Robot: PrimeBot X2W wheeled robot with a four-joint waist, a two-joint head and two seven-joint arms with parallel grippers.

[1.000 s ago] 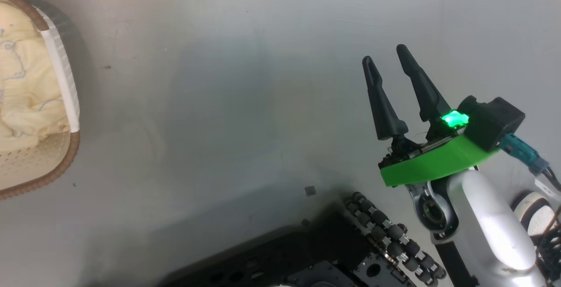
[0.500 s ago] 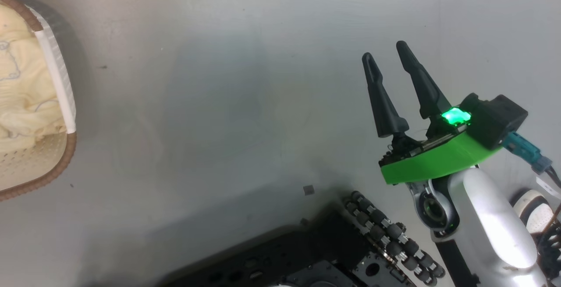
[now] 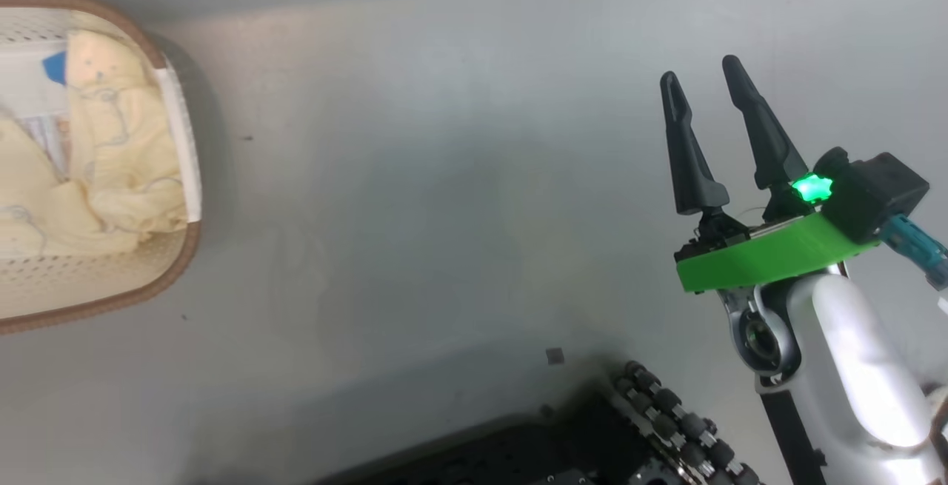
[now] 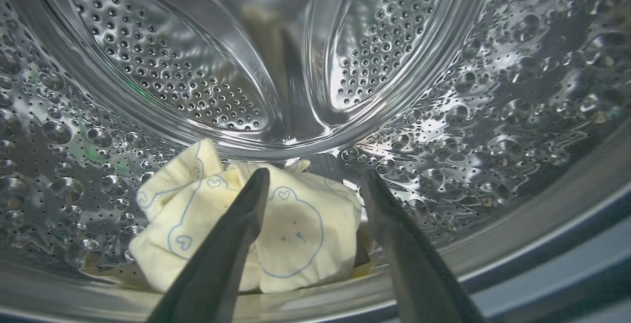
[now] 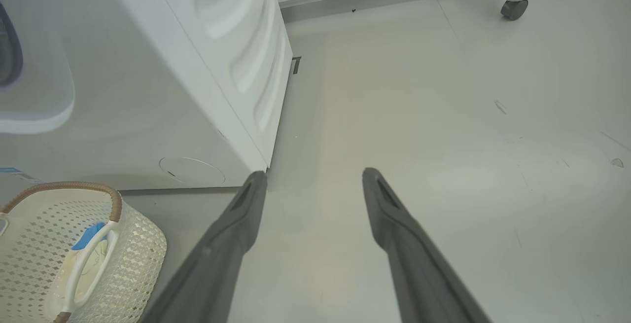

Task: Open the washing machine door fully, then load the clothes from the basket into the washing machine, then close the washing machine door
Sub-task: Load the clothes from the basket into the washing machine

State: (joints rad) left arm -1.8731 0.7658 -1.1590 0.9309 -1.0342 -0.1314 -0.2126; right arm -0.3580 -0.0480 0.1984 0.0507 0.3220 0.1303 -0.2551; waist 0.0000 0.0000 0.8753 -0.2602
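In the left wrist view my left gripper [image 4: 315, 177] stands open inside the perforated steel drum [image 4: 493, 91] of the washing machine. A pale cream bundle of clothes [image 4: 296, 234] with blue line drawings lies on the drum floor just behind the fingertips, free of both fingers. More cream clothes [image 3: 111, 144] fill the basket [image 3: 167, 278] at the head view's left. My right gripper [image 3: 700, 70] hangs open over bare floor, far right of the basket. From the right wrist I see the white washing machine [image 5: 148, 91] and the basket [image 5: 138, 254] in front of it. Whether the dark curved rim at that view's far left is the door, I cannot tell.
My own dark wheeled base [image 3: 652, 411] sits at the bottom of the head view. Grey floor [image 3: 444, 174] stretches between the basket and my right arm. A caster wheel [image 5: 512, 7] of some frame stands on the floor beyond the machine.
The head camera has turned, so more of the basket and its clothes shows. My left gripper has gone from shut to open. The right gripper has stayed open.
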